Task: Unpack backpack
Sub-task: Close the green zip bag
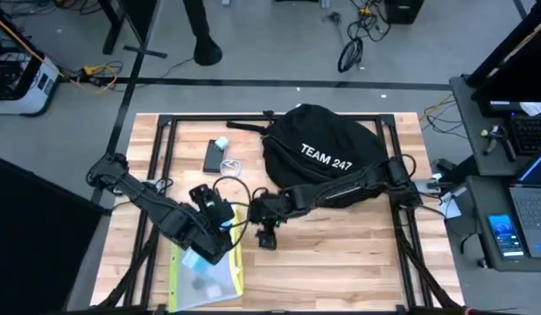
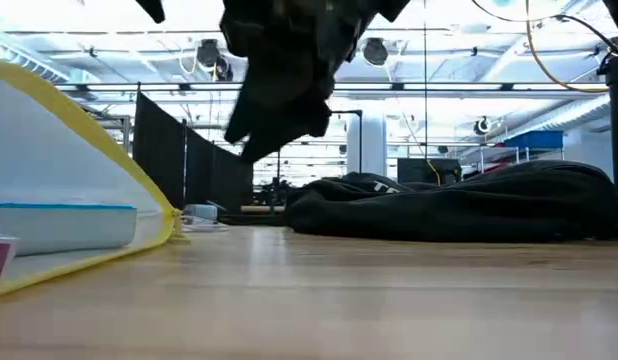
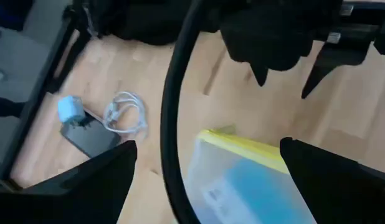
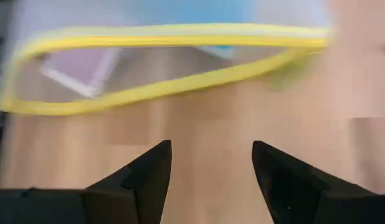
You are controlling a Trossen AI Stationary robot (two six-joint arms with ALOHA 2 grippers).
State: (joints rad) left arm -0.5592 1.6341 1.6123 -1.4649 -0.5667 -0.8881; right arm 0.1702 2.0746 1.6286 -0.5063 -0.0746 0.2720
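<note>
Lying collapsed at the far right of the light wooden slatted counter (image 1: 340, 262), the large rounded black fabric backpack (image 1: 327, 157) with white "TEAM 247" lettering rested flat, its straps trailing toward the middle, which suggested that part of its contents had been removed. Three items were grouped just beside its left side: a flat dark rectangular phone-like device (image 1: 213, 156), a small pale-blue plug-shaped charger (image 3: 70, 110) and a coiled white cable (image 3: 126, 114), placed together, apparently to keep unpacked goods clear of the bag. A clear plastic pouch with a yellow zip edge (image 1: 206, 278), holding a pale-blue flat item, lay at the near left of the counter, well apart from the backpack. The left gripper (image 3: 208, 174) hovered over the far end of this pouch with its jaws apart and nothing between them, consistent with a pouch just set down or about to be adjusted. The right arm reached from the backpack's side across the middle of the counter; the right gripper (image 4: 208, 171) pointed down at bare wood near the pouch's yellow rim, jaws apart and empty. Neither gripper touched the backpack, so the next item, if any remained, was judged to require a return reach into the bag.
</note>
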